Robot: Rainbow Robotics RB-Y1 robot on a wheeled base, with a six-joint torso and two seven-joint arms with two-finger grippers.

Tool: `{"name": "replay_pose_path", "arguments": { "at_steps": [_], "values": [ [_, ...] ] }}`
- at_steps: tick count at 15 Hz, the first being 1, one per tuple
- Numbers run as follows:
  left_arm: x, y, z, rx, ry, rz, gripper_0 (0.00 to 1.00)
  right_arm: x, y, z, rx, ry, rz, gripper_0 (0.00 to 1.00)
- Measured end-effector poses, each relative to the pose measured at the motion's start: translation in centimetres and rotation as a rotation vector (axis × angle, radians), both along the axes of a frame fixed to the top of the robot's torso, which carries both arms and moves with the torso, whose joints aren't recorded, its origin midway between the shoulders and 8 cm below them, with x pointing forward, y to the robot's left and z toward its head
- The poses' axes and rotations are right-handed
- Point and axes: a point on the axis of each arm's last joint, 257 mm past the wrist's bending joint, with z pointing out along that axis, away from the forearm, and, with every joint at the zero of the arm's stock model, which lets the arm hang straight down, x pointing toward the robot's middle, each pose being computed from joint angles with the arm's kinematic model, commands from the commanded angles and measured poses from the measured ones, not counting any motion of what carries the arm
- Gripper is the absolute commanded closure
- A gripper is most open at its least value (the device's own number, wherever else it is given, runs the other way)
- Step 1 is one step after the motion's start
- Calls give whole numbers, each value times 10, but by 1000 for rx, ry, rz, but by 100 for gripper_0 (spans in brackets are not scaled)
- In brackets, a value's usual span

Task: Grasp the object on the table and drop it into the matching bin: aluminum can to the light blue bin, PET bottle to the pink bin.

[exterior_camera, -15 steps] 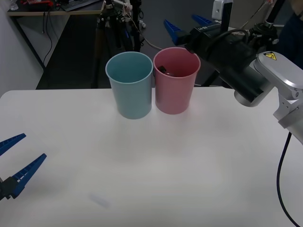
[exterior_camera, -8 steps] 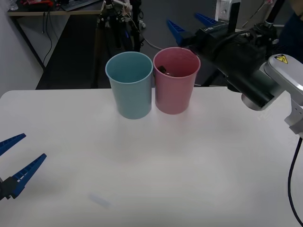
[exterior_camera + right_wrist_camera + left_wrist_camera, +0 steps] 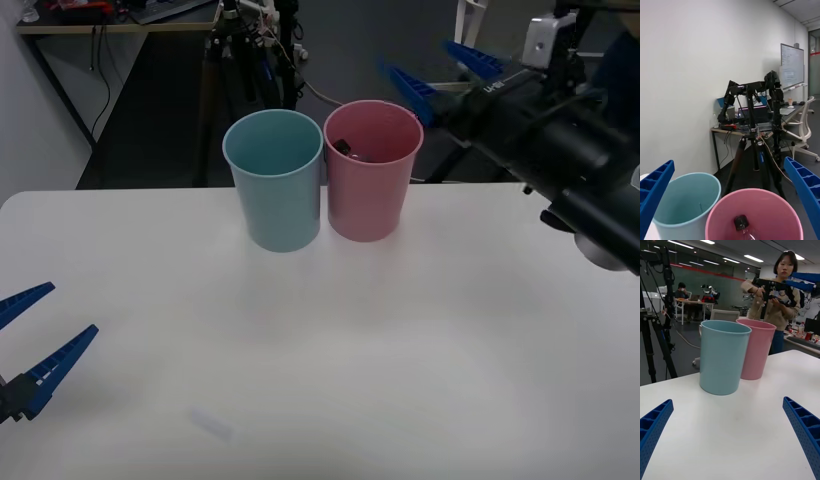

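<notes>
Small clear plastic bottle with a black cap (image 3: 742, 224) sitting down inside the tall round pink plastic bin (image 3: 370, 168), cap toward the near-left part of the rim in the front view. Right gripper (image 3: 440, 68) up above and just off to the right of that bin's mouth, blue ribbed fingers spread wide, nothing held, bottle below and between them in the right wrist view. Same-shaped light blue plastic bin (image 3: 276, 180) touching or nearly touching the pink one on its left. Left gripper (image 3: 28, 345) parked well above the near-left part of the large white tabletop (image 3: 420, 340), also wide open and empty, well away from both bins.
</notes>
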Motion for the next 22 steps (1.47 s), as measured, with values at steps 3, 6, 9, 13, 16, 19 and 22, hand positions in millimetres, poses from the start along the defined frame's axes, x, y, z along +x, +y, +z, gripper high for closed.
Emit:
{"name": "replay_pose_path", "arguments": {
  "at_steps": [3, 6, 9, 13, 16, 19, 22],
  "values": [
    [0, 0, 0, 0, 0, 0, 0, -23, -16, -10, -6, 11, 44, 0],
    [0, 0, 0, 0, 0, 0, 0, -52, -28, -24, -20, 13, 91, 0],
    [0, 0, 0, 0, 0, 0, 0, -84, -38, -42, -47, 22, 128, 0],
    [0, 0, 0, 0, 0, 0, 0, -122, -50, -71, -99, 54, 173, 0],
    [0, 0, 0, 0, 0, 0, 0, -147, -59, -92, -125, 66, 197, 0],
    [0, 0, 0, 0, 0, 0, 0, -167, -61, -113, -136, 63, 202, 0],
    [0, 0, 0, 0, 0, 0, 0, -184, -68, -135, -142, 83, 191, 0]
  ]
}}
